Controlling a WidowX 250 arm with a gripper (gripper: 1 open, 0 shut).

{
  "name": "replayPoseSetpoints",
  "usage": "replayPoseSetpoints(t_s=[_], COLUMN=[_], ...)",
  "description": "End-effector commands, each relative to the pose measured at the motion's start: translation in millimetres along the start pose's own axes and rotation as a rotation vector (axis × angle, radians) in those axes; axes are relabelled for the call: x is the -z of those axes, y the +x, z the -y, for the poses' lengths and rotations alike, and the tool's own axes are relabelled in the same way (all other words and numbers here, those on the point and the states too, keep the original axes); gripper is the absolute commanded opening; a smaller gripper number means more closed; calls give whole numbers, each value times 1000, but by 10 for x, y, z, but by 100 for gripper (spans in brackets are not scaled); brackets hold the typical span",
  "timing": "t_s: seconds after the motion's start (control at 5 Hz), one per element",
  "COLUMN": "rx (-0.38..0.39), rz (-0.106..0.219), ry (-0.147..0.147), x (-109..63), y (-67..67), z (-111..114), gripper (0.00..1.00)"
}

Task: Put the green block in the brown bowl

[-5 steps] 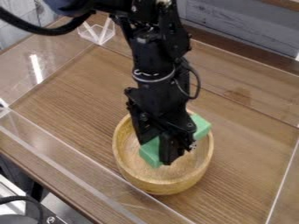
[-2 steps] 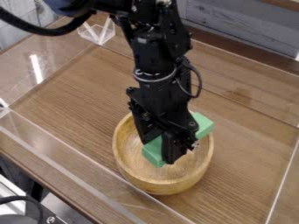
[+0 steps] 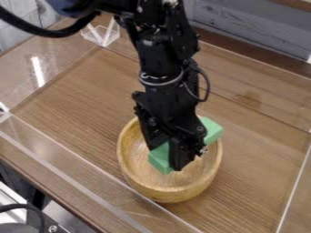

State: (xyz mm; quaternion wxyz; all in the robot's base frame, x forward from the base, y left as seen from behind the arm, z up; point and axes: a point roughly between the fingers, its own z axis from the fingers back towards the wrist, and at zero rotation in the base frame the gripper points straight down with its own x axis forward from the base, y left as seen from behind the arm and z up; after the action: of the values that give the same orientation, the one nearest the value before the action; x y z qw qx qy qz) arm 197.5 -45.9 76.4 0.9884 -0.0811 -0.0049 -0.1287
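still risky: gripper [image 3: 172, 157] is clamped on the block [image 3: 206, 135] inside the bowl [image 3: 136, 176]. block sits tilted; on release it could tip onto the rim.

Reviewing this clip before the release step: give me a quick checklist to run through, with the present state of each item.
1. Tool shut on the green block: ok.
2. Block above the brown bowl, inside its rim: ok.
3. Tool pointing straight down: ok.
4. Block resting on the bowl's floor: cannot tell, the tool hides its middle.
5. Bowl upright on the table: ok.
6. Bowl interior free of other things: ok where visible.
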Motion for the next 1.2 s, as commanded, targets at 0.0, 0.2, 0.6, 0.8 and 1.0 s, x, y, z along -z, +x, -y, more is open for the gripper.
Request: replayPoseSetpoints(t_s=[0.0, 0.2, 0.6, 0.8, 1.0], rx=[-7, -10, -13, -16, -18], rz=[35, 36, 38, 39, 40], ry=[0, -3, -9, -12, -15], x=[-64, -63, -61, -59, -59], y=[70, 78, 94, 102, 110], z=[-21, -27, -39, -46, -54], gripper=[0, 0, 0, 0, 0])
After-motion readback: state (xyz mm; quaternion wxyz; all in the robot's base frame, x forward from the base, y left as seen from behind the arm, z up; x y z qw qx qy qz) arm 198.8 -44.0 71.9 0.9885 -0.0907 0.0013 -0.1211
